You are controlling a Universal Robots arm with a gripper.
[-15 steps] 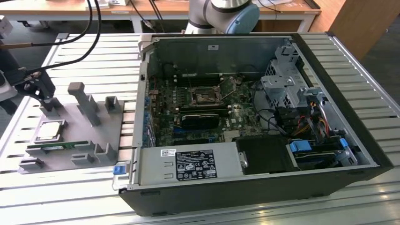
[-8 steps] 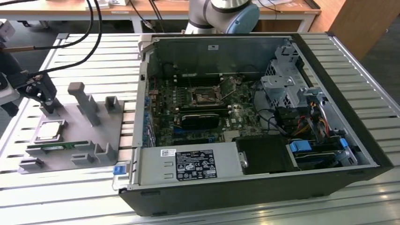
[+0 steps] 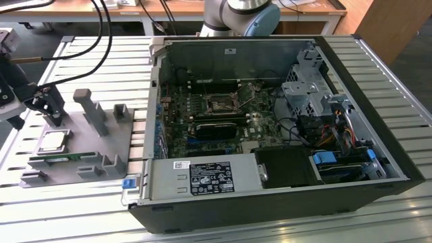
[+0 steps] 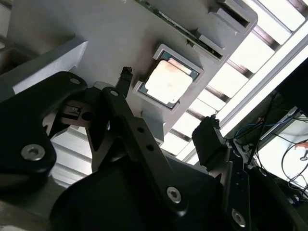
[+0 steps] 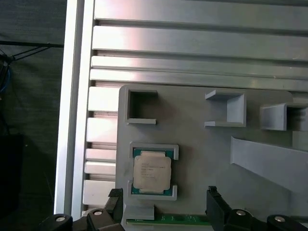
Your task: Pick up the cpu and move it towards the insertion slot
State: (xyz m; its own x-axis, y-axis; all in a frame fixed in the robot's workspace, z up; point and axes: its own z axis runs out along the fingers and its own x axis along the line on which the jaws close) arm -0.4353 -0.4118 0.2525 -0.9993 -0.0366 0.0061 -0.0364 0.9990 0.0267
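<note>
One gripper [image 5: 163, 192], fingers [image 5: 215, 204] spread wide, hangs over the cpu [image 5: 151, 169], which lies flat in a recess of the grey tray [image 5: 192, 144] on the slatted bench [image 5: 192, 43]; the insertion slot [image 3: 221, 105] sits well apart inside the open computer case [image 3: 223, 212], toward the exterior view's right.

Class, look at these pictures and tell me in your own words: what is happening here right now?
A robot arm's gripper hangs open over the grey tray, fingers apart near the cpu, which lies in its recess, not yet lifted. The insertion slot is inside the open computer case, to the exterior view's right of the tray.
</note>
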